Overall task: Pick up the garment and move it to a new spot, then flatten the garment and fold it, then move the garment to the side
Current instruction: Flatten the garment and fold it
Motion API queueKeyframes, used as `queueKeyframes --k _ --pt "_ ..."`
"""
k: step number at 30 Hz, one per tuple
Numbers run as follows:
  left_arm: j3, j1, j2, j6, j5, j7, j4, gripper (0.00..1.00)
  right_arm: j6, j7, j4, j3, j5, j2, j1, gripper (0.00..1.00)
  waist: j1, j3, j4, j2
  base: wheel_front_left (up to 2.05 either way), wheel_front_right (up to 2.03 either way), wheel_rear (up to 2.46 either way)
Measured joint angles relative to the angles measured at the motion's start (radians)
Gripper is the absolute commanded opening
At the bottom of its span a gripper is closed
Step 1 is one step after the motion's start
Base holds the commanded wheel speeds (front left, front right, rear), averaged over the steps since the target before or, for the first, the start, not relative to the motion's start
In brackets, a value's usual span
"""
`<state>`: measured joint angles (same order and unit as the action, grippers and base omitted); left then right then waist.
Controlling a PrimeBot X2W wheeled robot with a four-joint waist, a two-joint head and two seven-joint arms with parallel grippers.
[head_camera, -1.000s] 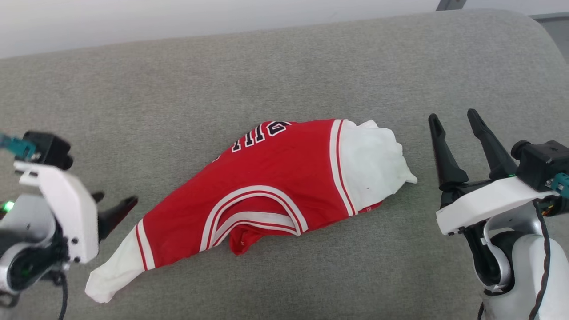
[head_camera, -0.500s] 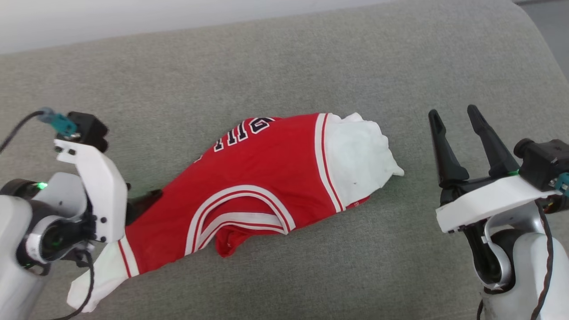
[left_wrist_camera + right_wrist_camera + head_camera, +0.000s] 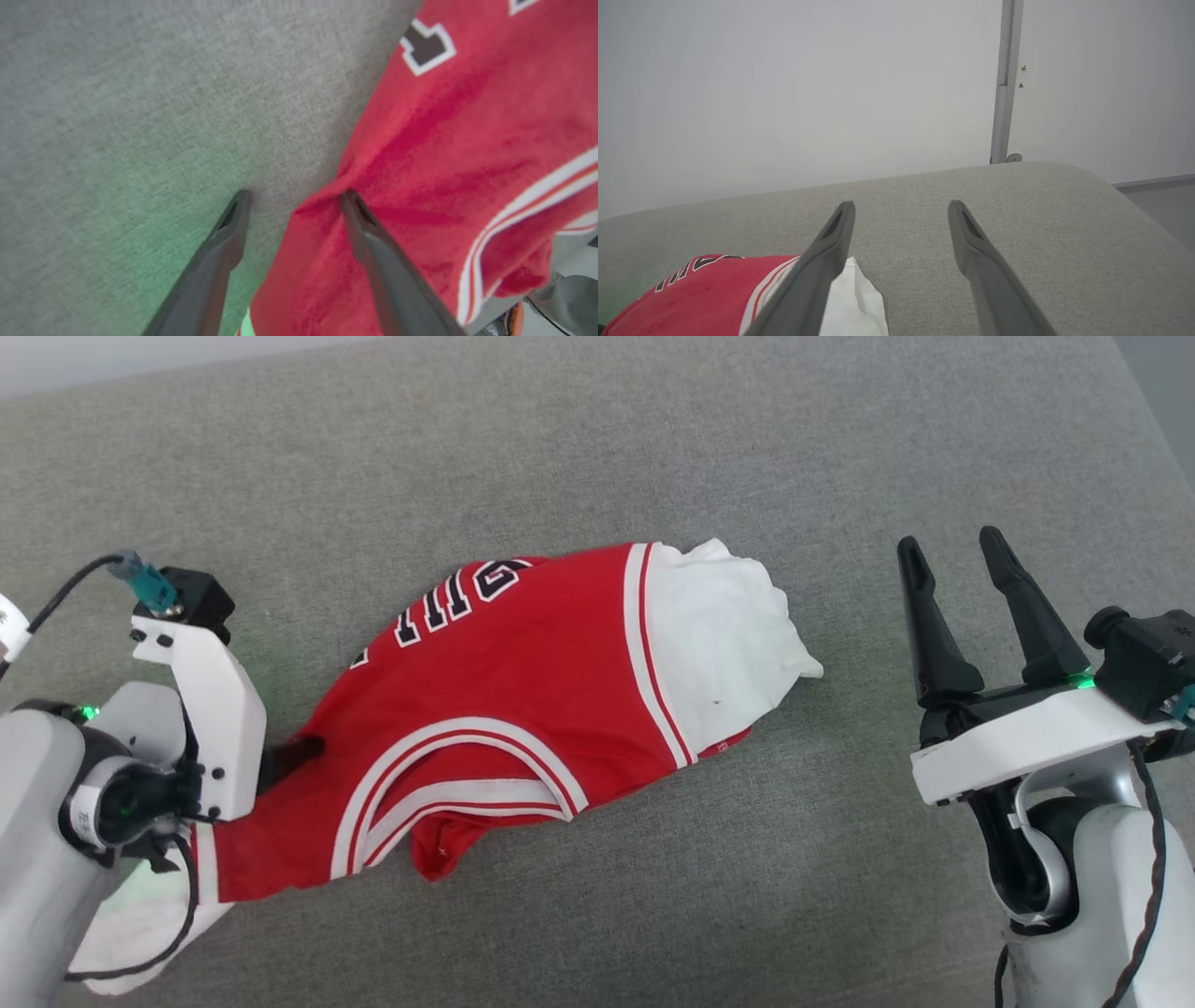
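At the left, the left gripper (image 3: 295, 195) has its jaws spread astride the rim of the garment (image 3: 523, 672): one fingertip (image 3: 349, 198) sits at a fold in the red cloth, the other over bare grey fabric, and nothing is pinched between them. The garment lies crumpled and slantwise in the middle of the grey upholstered cushion (image 3: 560, 457), its low end by this gripper. A white sleeve (image 3: 140, 924) edged with red stripes is partly hidden under the left arm. Next comes the red body with a curved white-and-red striped band (image 3: 448, 775). Above it runs the lettering (image 3: 453, 602), black block characters outlined in white, cut off by a fold, so no whole word can be read. A striped seam leads to the second white sleeve (image 3: 728, 625), bunched to a point. Well apart at the right, the right gripper (image 3: 948, 543) stands over the cushion with jaws spread and empty
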<state>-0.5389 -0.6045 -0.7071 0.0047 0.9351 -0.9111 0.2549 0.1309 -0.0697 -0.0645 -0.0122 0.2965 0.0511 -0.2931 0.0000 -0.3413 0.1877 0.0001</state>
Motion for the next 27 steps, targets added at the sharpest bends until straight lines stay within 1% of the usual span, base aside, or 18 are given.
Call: queueKeyframes --k 1,4,7,8,13,16,17,19,20,21,22,24,27 --pt "-0.002 -0.008 0.001 -0.012 0.0 -0.001 0.011 0.0 0.0 0.001 0.002 0.0 0.001 0.0 -0.002 1.0 0.0 -0.005 0.003 0.0 0.0 0.0 0.0" --pt "-0.001 -0.031 0.002 -0.038 -0.005 0.02 0.042 0.0 0.0 0.008 0.007 0.003 0.001 0.0 -0.003 1.0 0.0 -0.013 0.005 -0.0001 0.0 0.0 0.0" --pt "0.004 -0.052 0.007 -0.059 -0.016 0.063 0.068 0.0 0.0 0.01 0.011 0.007 0.001 0.0 -0.004 1.0 0.0001 -0.016 0.002 0.0 0.0 0.0 0.0" --pt "0.004 -0.068 0.008 -0.077 -0.026 0.093 0.078 0.0 0.0 0.01 0.012 0.01 0.001 0.0 -0.005 1.0 0.0 -0.017 -0.001 0.0 0.0 0.0 0.0" --pt "0.017 -0.123 -0.002 -0.093 -0.064 0.165 0.106 0.0 0.0 0.015 0.016 0.01 0.001 0.0 -0.011 1.0 0.0 -0.018 -0.009 0.0 0.0 0.0 0.0" --pt "0.021 -0.133 0.001 -0.102 -0.055 0.173 0.128 0.0 0.0 0.016 0.021 0.008 0.001 0.0 -0.015 1.0 0.0 -0.017 -0.013 -0.0001 0.0 0.0 0.0" --pt "0.021 -0.133 0.001 -0.104 -0.054 0.174 0.128 0.16 0.0 0.016 0.022 0.007 0.001 0.0 -0.015 1.0 0.0001 -0.017 -0.014 0.0 0.0 0.0 0.0" --pt "0.02 -0.132 -0.002 -0.107 -0.043 0.163 0.123 0.31 0.0 0.016 0.025 0.008 0.001 0.0 -0.015 1.0 0.0 -0.014 -0.016 0.0 0.0 0.0 0.0" --pt "0.019 -0.131 -0.005 -0.107 -0.041 0.158 0.114 0.42 0.0 0.017 0.025 0.009 0.001 0.0 -0.015 1.0 0.0 -0.012 -0.017 -0.0001 0.0 0.0 0.0" --pt "0.017 -0.129 -0.01 -0.107 -0.035 0.15 0.099 0.92 0.0 0.017 0.025 0.012 0.001 0.0 -0.014 1.0 0.0 -0.009 -0.019 -0.0001 0.0 0.0 0.0" --pt "0.014 -0.124 -0.016 -0.107 -0.027 0.137 0.078 1.0 0.0 0.017 0.024 0.015 0.0 0.0 -0.014 1.0 0.0 -0.006 -0.021 0.0 0.0 0.0 0.0" --pt "0.009 -0.103 -0.023 -0.091 -0.018 0.11 0.03 1.0 0.0 0.016 0.024 0.022 -0.007 0.0 -0.011 1.0 0.0 0.004 -0.025 0.0 0.0 0.0 0.0" --pt "0.007 -0.061 -0.047 -0.073 -0.001 0.077 -0.089 1.0 0.0 0.012 0.017 0.029 -0.011 0.0 -0.004 1.0 0.0 0.021 -0.032 -0.0001 0.0 0.0 0.0"
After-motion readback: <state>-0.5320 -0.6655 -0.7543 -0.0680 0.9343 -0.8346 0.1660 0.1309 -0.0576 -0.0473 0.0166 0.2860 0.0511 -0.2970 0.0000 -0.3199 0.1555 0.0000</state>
